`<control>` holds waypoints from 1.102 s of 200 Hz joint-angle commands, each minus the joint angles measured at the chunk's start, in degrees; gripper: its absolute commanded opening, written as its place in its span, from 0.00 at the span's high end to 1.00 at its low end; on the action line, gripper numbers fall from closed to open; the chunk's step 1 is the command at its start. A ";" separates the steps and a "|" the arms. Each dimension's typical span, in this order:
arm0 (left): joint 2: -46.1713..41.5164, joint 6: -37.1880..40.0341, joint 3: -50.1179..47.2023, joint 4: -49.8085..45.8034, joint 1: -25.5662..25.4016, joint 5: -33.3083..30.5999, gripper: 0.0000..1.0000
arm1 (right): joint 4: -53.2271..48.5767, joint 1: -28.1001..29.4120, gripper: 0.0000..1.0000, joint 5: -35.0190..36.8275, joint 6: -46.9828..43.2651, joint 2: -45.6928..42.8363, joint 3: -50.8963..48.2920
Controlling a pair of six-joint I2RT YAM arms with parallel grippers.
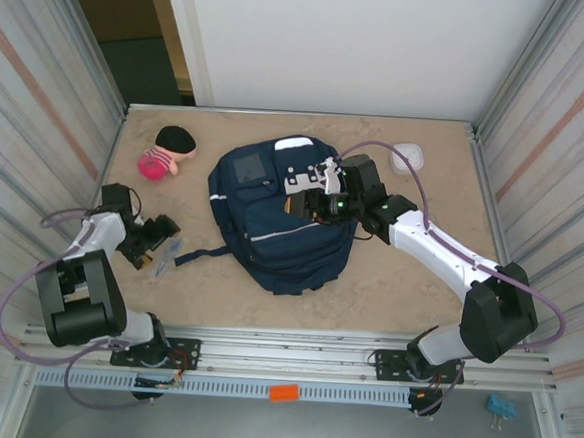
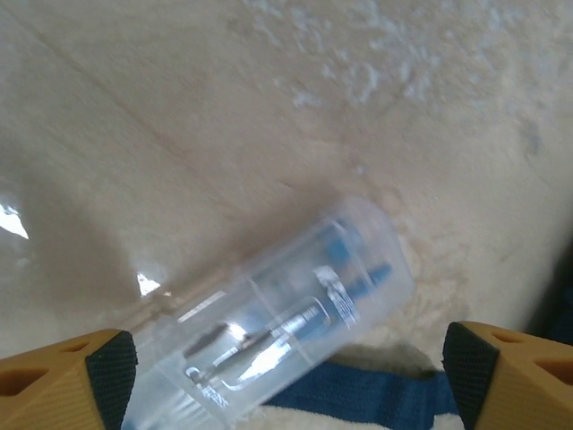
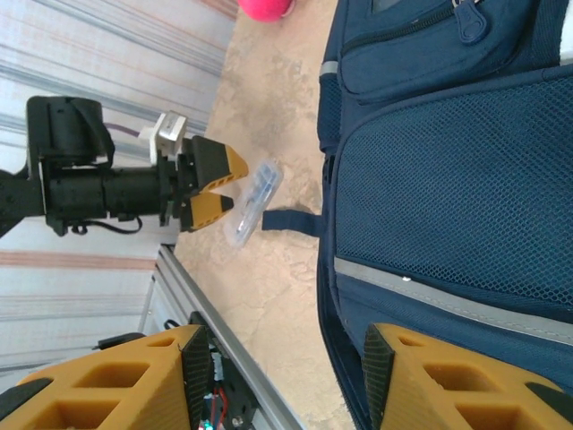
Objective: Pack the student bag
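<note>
Student bag (image 1: 282,218) is seen lying flat at mid-table, front face up. Its long axis runs from far, slightly left, to near, slightly right. The pocket end with the white patch (image 1: 247,168) is pointed at the far edge, with a pink toy (image 1: 166,152) off to its left. Which end is the bag's top cannot be told, and no open compartment is made out, the pocket zip appearing closed. A dark strap (image 3: 291,221) is trailed out from the bag's near-left side. Left gripper (image 3: 231,185) is held low over the table (image 1: 398,277) to the left of the bag, jaws wide apart and straddling a clear pen case (image 2: 277,331). The case is laid diagonally across the jaw line, one end close against a pad. The strap is seen just beside the case's edge, and whether they touch cannot be told. Right gripper (image 3: 282,385) is poised above the bag's middle, jaws apart, nothing seen clamped between them. Risks are judged as follows. The slick case could be twisted or squirted out if pinched off-square. The strap could be caught in the same pinch, so the bag is dragged on lifting. With no mouth opened, the case would have nowhere to go. The two arms could be brought into contact over the bag.
</note>
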 commanded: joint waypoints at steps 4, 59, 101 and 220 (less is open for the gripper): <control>-3.21 -2.07 -1.94 -2.78 -1.45 0.13 0.10 | -0.23 0.67 0.50 -0.02 -1.47 0.11 2.64; -4.36 -3.25 -4.38 -4.16 -4.79 -2.37 0.11 | -0.64 1.36 0.50 -0.80 -2.08 1.31 4.12; -7.00 -2.39 -1.61 -5.11 -5.17 -5.09 0.10 | -0.48 1.64 0.50 -0.76 -2.17 1.48 4.64; 3.03 0.40 -0.36 0.46 -2.35 -4.92 0.11 | -1.89 2.17 0.50 0.65 -2.88 0.47 4.08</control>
